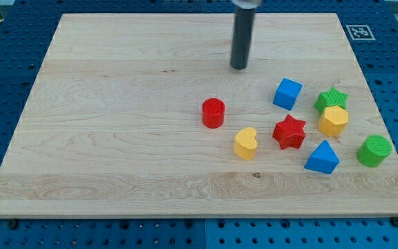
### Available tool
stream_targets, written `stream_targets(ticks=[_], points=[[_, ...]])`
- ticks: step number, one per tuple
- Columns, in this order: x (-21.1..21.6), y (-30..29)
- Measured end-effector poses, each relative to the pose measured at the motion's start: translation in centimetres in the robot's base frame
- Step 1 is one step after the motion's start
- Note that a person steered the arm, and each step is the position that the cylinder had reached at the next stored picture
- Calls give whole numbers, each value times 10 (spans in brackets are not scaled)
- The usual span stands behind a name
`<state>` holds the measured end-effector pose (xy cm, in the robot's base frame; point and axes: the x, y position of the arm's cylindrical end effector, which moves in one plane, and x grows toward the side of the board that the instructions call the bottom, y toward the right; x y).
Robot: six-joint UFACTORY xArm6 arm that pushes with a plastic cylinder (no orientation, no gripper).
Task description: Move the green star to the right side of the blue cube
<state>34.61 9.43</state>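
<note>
The green star (332, 99) lies at the view's right, just right of the blue cube (287, 93) with a small gap between them, and it touches the yellow hexagon (333, 121) below it. My tip (239, 67) rests on the board up and to the left of the blue cube, apart from every block.
A red cylinder (213, 113), a yellow heart (245, 143), a red star (289, 132), a blue triangle (322, 158) and a green cylinder (374, 151) lie on the wooden board (116, 138). The board's right edge is close to the green cylinder.
</note>
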Motion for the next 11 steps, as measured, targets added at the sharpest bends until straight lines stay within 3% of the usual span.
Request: stream_targets(ticks=[2, 3, 5, 6, 11], points=[[18, 176], [56, 236], [146, 250], [165, 249], [152, 170]])
